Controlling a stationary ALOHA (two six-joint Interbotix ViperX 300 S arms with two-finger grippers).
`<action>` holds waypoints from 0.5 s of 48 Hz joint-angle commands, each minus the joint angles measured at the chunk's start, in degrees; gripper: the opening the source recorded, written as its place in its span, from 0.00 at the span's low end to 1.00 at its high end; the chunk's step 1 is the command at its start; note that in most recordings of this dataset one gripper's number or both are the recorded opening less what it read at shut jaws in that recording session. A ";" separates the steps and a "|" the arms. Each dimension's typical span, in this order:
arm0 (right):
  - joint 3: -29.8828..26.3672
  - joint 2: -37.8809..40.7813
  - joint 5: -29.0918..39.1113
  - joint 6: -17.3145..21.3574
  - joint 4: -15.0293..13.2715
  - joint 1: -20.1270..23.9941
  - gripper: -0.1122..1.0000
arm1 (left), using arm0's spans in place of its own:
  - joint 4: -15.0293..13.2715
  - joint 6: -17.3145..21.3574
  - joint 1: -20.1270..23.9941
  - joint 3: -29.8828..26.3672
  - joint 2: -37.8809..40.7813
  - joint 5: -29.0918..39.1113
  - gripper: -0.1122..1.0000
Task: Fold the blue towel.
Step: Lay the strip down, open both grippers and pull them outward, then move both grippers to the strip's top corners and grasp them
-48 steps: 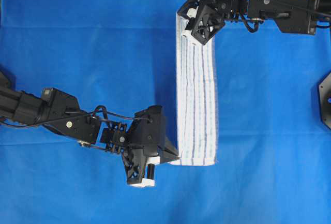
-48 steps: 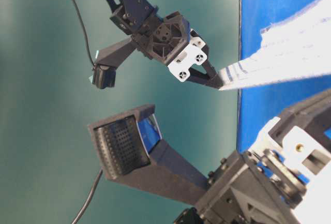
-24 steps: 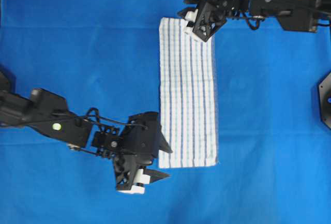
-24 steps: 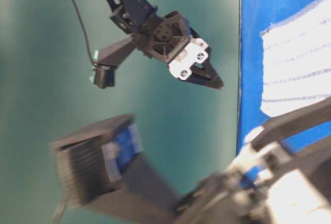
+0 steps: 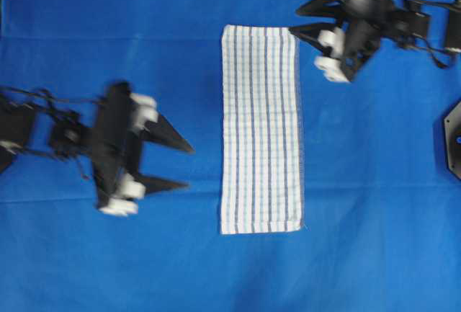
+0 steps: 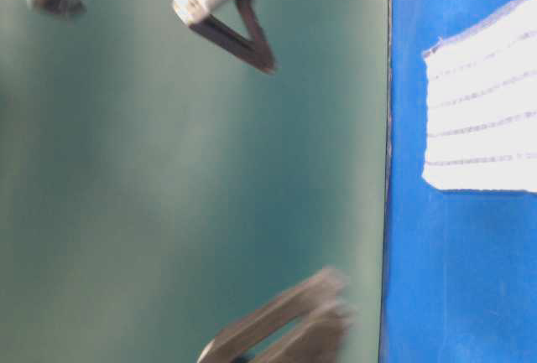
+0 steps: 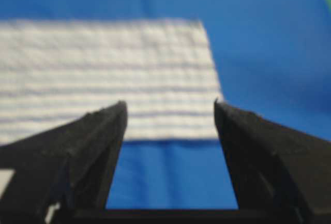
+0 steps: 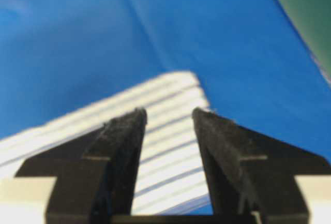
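Overhead view: blue towel (image 5: 260,129) lies flat at frame centre as a tall narrow strip, long side running top to bottom, on the blue sheet (image 5: 144,38) covering the table; thin dark-blue and light-blue stripes run along its length; edges look even, lower right corner shows a tiny loose thread.

Left gripper (image 5: 183,163) sits at centre left of the frame, blurred, jaws spread and released, tips pointing toward the towel's left edge but apart from it; nothing between the fingers. Left wrist view confirms: two black fingers (image 7: 93,136) stand wide apart with bare sheet between them, towel's short end beyond the tips.

Right gripper (image 5: 295,22) is at upper right, jaws parted and empty, lower tip just beside the towel's top right corner; contact cannot be told. Right wrist view: black fingers (image 8: 121,146) separated, striped cloth seen through the gap.

Table-level view: towel's end (image 6: 482,111) at right edge, flat on the sheet; one gripper blurred at upper left against a green backdrop (image 6: 168,195).

No readable writing, brand or label in any view.
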 commanded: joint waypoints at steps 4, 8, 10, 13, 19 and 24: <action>6.24 -10.90 -4.66 0.62 1.93 3.34 0.53 | 0.09 2.55 2.81 6.42 -8.44 -10.11 0.65; 9.32 -15.21 -6.33 1.05 2.64 5.10 0.53 | 0.09 3.16 3.87 9.23 -12.04 -13.01 0.65; 11.07 -17.49 -7.38 1.32 3.08 6.33 0.54 | 0.09 3.25 4.31 10.46 -13.80 -14.06 0.65; 13.10 -19.60 -8.88 1.76 3.43 7.73 0.53 | 0.09 3.25 4.75 12.30 -16.08 -15.64 0.65; 16.70 -21.09 -13.80 1.93 3.96 10.46 0.53 | 0.00 3.16 4.83 15.73 -19.25 -19.07 0.65; 18.37 -20.21 -17.75 1.93 4.04 10.81 0.53 | -0.18 3.16 4.92 16.88 -19.86 -20.04 0.65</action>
